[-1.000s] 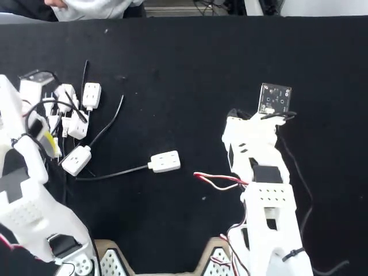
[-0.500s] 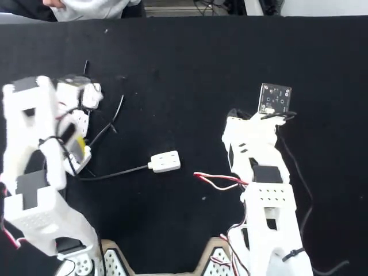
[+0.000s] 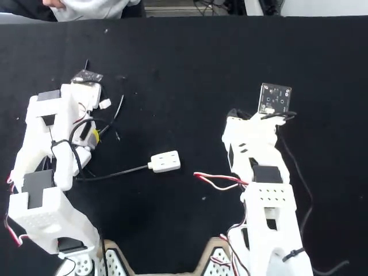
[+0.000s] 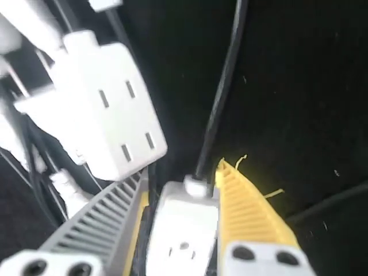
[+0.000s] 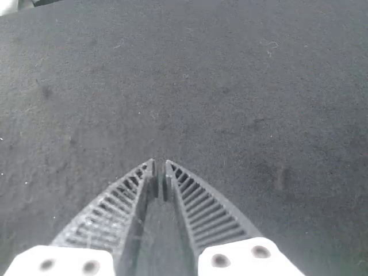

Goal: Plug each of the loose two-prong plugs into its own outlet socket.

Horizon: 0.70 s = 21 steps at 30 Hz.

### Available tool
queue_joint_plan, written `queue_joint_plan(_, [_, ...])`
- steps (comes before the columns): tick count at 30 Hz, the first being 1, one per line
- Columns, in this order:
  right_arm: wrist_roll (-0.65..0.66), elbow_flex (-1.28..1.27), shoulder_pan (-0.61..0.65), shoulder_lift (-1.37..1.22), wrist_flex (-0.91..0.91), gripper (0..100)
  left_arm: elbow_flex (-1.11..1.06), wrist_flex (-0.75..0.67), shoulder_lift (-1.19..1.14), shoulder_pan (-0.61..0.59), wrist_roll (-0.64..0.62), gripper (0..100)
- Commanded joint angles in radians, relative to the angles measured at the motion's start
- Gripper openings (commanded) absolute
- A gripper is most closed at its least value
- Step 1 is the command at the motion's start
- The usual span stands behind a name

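A tangle of white outlet blocks, plugs and black cords (image 3: 80, 106) lies at the table's left, partly hidden under my left arm. My left gripper (image 3: 92, 138) sits in this pile. Its grey and yellow fingers are part open around a white corded block (image 4: 183, 230); I cannot tell whether it is a plug or a socket. Just beyond it lies a white outlet block with slots (image 4: 109, 123). Another white outlet socket (image 3: 165, 161) lies alone mid-table on a black cord. My right gripper (image 5: 159, 164) is shut, holding nothing, over bare black cloth.
The right arm (image 3: 256, 149) stands at the right of the table, its red and white wires (image 3: 215, 181) looping out toward the middle. A black cord (image 3: 112, 118) runs out of the pile. A person in grey sits beyond the far edge.
My left arm has swung in from the table's left edge to over the pile of outlets and cords, hiding most of it. The right arm and the lone socket have not moved.
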<state>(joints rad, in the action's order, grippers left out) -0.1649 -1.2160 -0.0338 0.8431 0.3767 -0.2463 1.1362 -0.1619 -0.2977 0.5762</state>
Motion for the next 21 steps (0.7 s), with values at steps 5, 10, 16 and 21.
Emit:
queue_joint_plan(5, [0.000, 0.010, -0.005, 0.033, -0.028, 1.2, -0.018, -0.052, 0.038, 0.097, -0.012, 19])
queue_joint_plan(10, [0.000, 0.010, -0.005, 0.033, -0.028, 1.2, -0.048, -0.061, 0.037, 0.147, -0.009, 19])
queue_joint_plan(16, [0.000, 0.010, -0.005, 0.033, -0.028, 1.2, -0.005, -0.043, 0.054, 0.104, -0.012, 19])
queue_joint_plan(21, [0.000, 0.010, -0.005, 0.033, -0.028, 1.2, 0.173, 0.061, 0.084, -0.021, -0.018, 19])
